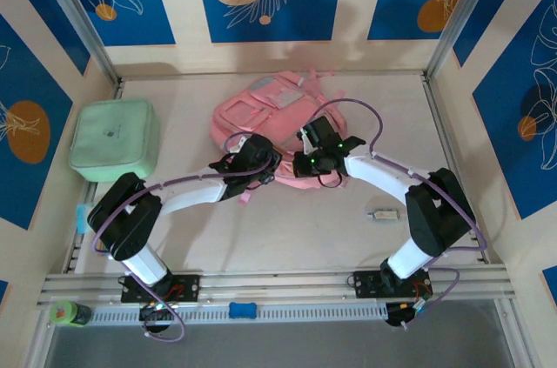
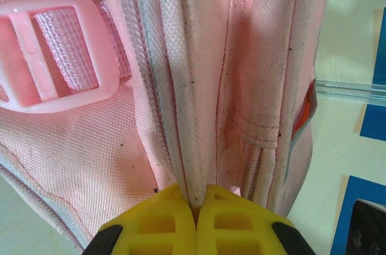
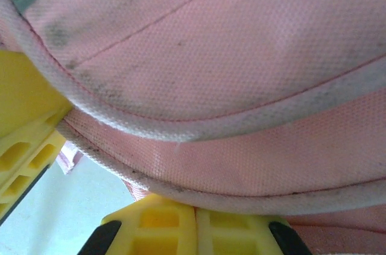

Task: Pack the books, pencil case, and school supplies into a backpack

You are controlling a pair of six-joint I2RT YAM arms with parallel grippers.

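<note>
- The pink woven-fabric backpack (image 1: 270, 111) lies flat near the middle of the pale table (image 1: 287, 237), its pale patch toward the far wall. Both arms reach onto its near edge.
- The left gripper (image 2: 196, 210) is pinched tight on a fold of the backpack's cloth along a zip seam, to the right of a pink plastic strap buckle (image 2: 51, 53).
- The right gripper (image 3: 196, 225) is likewise closed, its yellow tips nipping the backpack's white-piped rim.
- Elsewhere the table carries a mint-green square lidded box (image 1: 113, 137) and a small grey object (image 1: 380, 214), both well apart from the backpack.
- An orange-and-blue sliver (image 2: 304, 113) peeks from the backpack's side; what it is I cannot tell.
- My judgement: the books and pencil case are probably inside already, so packing looks nearly done. What is left seems to be closing the opening. Whether the zip is shut, I cannot tell.
</note>
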